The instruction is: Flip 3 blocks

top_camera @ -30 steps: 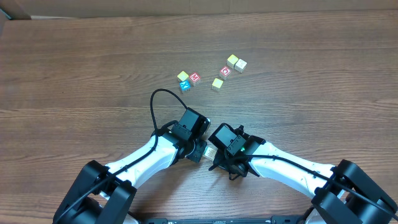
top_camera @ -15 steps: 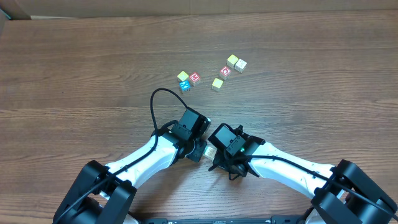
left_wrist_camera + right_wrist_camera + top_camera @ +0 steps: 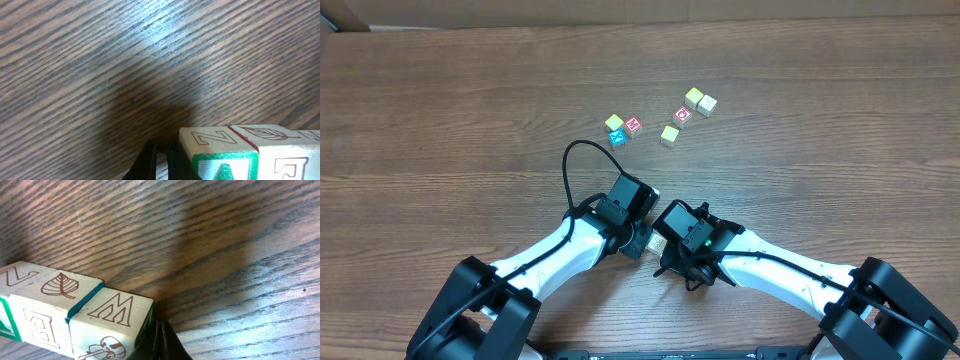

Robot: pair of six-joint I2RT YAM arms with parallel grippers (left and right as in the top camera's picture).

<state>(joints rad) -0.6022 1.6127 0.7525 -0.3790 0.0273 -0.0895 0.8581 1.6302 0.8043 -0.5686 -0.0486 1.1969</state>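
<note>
Up close, the wrist views show three blocks point(image 3: 55, 302) in a row; overhead they are almost hidden. The left fingers point(image 3: 151, 160) and right fingers point(image 3: 160, 345) are pressed fully together, holding nothing, one at each end of the row. Past the row, other cubes point(image 3: 669, 134) sit on the tabletop point(image 3: 470, 100).

Bright, even light overhead; wrist views show soft shadows and pale glare on the tabletop point(image 3: 150, 30).

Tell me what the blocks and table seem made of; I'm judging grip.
Blocks: apparently pale wood, smooth matte faces with printed letters, drawings and green edges. Table: wood-grain surface, possibly laminate or veneer; a soft glare suggests a slight sheen.
</note>
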